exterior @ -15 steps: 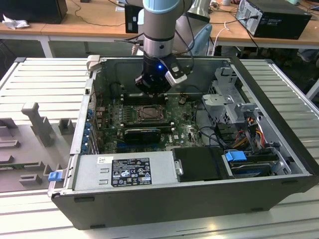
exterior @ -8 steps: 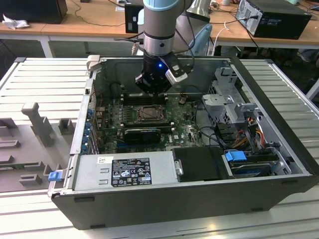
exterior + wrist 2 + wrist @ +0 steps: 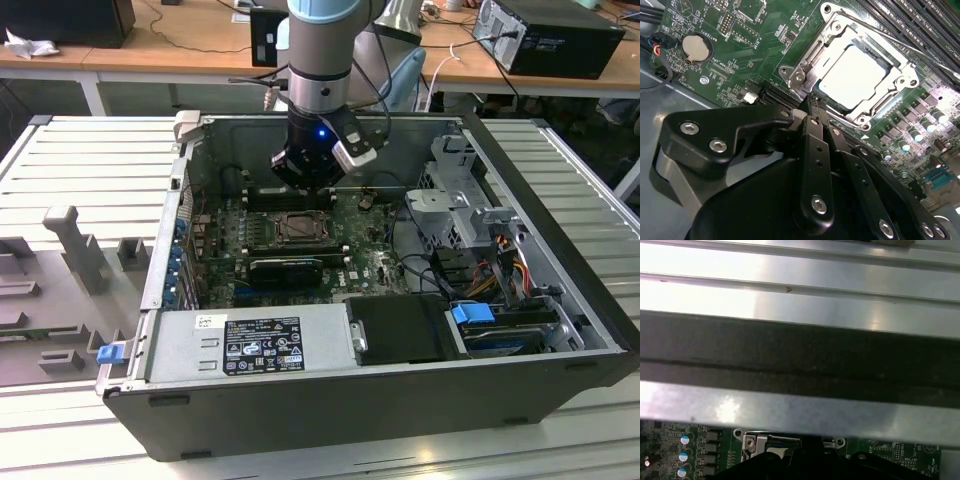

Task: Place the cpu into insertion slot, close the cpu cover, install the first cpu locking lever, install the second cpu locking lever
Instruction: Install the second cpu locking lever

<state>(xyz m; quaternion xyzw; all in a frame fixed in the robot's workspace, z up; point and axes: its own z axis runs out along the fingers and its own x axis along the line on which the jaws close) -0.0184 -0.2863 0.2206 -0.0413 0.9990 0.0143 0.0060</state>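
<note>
Exterior view: a ribbed metal workbench [image 3: 90, 160] carries an open computer case [image 3: 380, 400] lying on its side, with wooden desks along the background. Inside the case lie a green motherboard [image 3: 225, 225], a grey power supply box [image 3: 250, 345] along the near wall, and a drive cage [image 3: 460, 190] with cables toward the exterior view's right. The arm's gripper [image 3: 305, 180] hangs inside the case, just above the far edge of the cpu socket [image 3: 300, 228] at the middle of the board. Second wrist view: the cpu [image 3: 852, 75] sits flat in the socket, its pale metal top facing up; being square, it has no evident long axis, and its edges run parallel to the socket's. The cpu cover [image 3: 832, 37] lies closed around it, the chip showing through the window. The black gripper [image 3: 811, 106] has its fingers drawn together with no object between them, the tips meeting just beside one corner of the cover frame. A round coin battery [image 3: 694, 47] sits on the board, well apart from the socket. First wrist view: the dark case wall [image 3: 800, 357] crosses the frame, the ribbed workbench beyond it, a strip of motherboard [image 3: 880, 452] below.
</note>
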